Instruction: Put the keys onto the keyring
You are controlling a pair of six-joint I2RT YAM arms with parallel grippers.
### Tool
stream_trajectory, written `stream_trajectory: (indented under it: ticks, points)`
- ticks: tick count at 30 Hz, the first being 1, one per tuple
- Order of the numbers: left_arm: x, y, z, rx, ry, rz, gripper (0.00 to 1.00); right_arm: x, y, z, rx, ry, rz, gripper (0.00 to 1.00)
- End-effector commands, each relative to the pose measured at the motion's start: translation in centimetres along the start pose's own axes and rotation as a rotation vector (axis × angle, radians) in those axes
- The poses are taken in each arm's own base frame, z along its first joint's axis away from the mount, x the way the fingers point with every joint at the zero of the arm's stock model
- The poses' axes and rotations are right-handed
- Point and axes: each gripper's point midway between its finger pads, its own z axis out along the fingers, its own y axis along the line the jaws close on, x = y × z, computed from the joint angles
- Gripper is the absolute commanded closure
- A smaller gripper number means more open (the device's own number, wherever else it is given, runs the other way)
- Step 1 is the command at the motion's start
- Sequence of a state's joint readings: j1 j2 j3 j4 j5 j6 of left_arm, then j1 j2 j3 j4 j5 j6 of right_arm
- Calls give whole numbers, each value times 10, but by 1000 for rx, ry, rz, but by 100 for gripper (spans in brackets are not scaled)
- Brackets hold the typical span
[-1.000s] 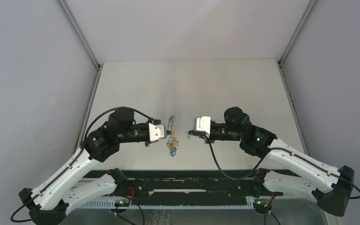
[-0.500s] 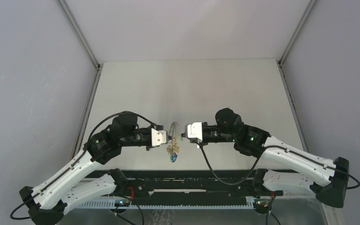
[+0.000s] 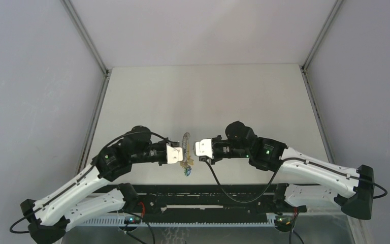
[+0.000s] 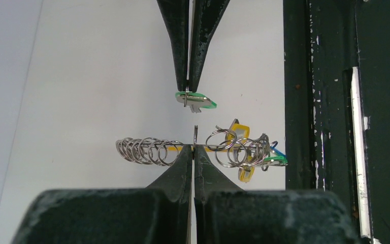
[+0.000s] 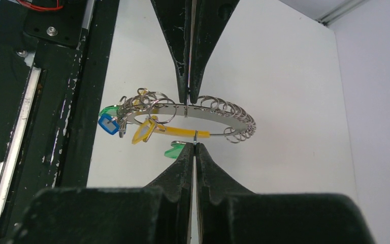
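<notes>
A pale, off-white table (image 3: pixel 208 96) fills the middle of an enclosed booth seen from above, closed in by a plain grey-lavender back wall (image 3: pixel 203 30), left wall (image 3: pixel 30 101) and right wall (image 3: pixel 365 101). Thin silvery metal struts (image 3: pixel 85 38) run diagonally along the corners where the side walls meet the back, and a black, scuffed mounting rail (image 3: pixel 183 213) spans the table's near edge. The light is soft and even, casting only faint shadows on the tabletop
</notes>
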State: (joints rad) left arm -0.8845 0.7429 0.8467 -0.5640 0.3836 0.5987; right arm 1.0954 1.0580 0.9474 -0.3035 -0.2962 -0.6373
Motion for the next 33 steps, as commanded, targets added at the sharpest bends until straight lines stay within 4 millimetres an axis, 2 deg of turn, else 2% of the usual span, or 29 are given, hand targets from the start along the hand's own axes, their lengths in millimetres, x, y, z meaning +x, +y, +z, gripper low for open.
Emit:
stream_trajectory:
  ticks: [1, 6, 17, 27, 33]
  points:
    - [-6, 11, -2, -65, -18, 65, 100, -22, -13, -2, 40, -42, -53, 100]
    - [-2, 16, -5, -133, -6, 100, 100, -23, -5, -1, 6, -47, -57, 100]
    - [5, 18, -3, -233, 30, 204, 100, -20, -2, 8, -8, -68, -103, 100]
    - [-1, 15, -4, -243, -20, 216, 100, -23, 8, 13, -55, -110, -111, 100]
    - [-4, 14, -4, -237, -34, 212, 100, -17, 1, 18, -21, -78, -92, 100]
